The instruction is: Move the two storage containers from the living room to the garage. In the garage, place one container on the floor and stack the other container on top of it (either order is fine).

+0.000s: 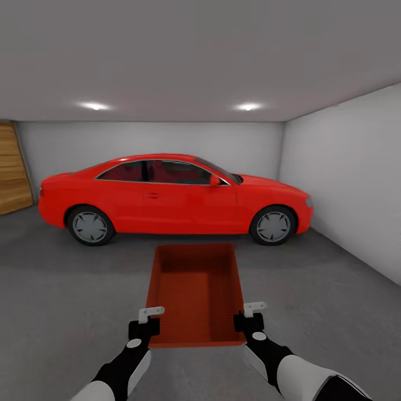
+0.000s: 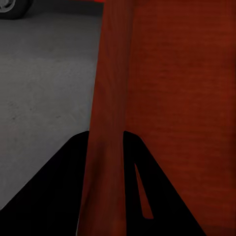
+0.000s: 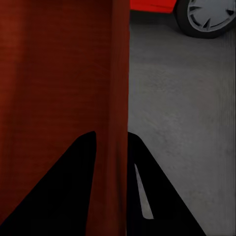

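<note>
Now both my grippers clamp one storage container (image 1: 195, 289) by its long side walls: left gripper (image 1: 149, 322) on left wall, right gripper (image 1: 250, 316) on right. Box hangs above the grey garage floor (image 1: 67, 289), w/ red car (image 1: 172, 195) parked beyond.

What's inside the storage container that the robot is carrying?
Nothing: the storage container shows only its bare ribbed base and inner walls. The near wall's inner face is hidden.

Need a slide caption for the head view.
Both grippers, left and right, hold an orange-red storage container over the grey garage floor, facing a red car.
</note>
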